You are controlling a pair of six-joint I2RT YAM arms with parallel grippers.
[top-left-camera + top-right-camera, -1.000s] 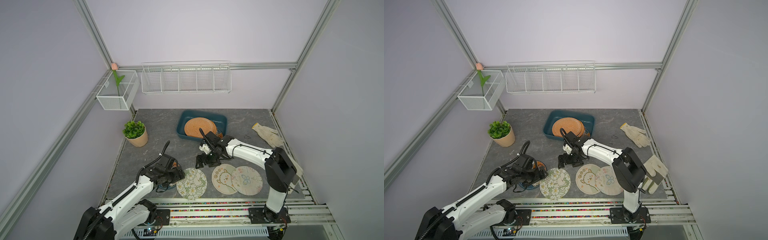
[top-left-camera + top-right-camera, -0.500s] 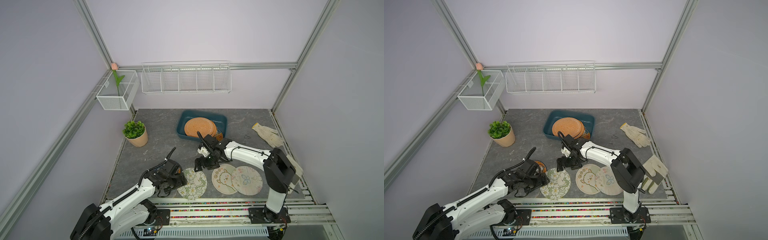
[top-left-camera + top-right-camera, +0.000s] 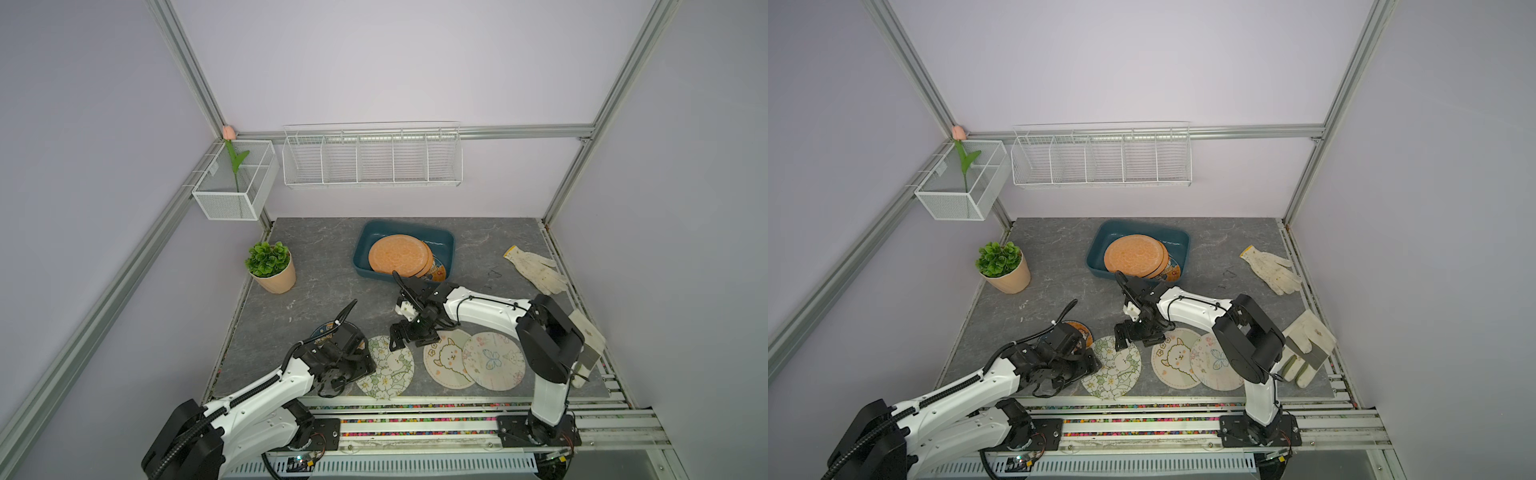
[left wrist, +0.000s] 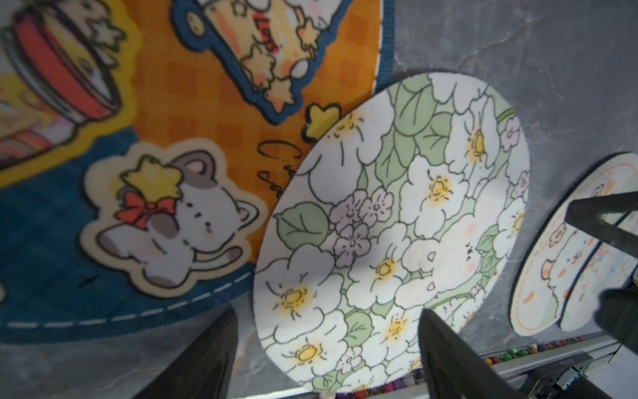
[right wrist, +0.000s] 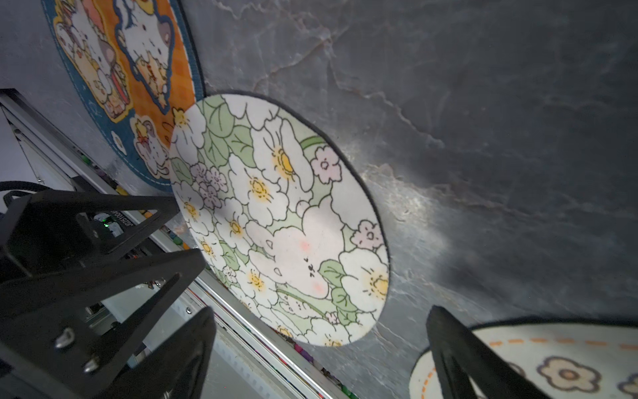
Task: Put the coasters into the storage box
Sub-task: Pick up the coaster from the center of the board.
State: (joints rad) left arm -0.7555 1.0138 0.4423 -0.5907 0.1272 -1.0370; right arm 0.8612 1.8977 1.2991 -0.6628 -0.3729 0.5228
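A green leafy plant in a peach pot stood at the left of the grey stone-look tabletop. Near the front edge lay a round orange-and-blue coaster printed with cartoon cats, largely hidden under the left arm in both top views, its rim tucked beneath a round floral coaster of white flowers and green leaves. The left gripper hung low with its 2 black fingers spread well apart, the floral coaster's near edge between them and nothing gripped. Farther back, the shallow dark teal plastic storage box held a stack of coasters, a plain orange disc uppermost and a printed one peeking out beneath. The right gripper hovered low over the tabletop, jaws spread wide and empty, between the floral coaster and a cream coaster showing a cartoon lamb, which overlapped a pale coaster with a blue butterfly. An off-white knitted work glove lay near the right edge, well apart from the box
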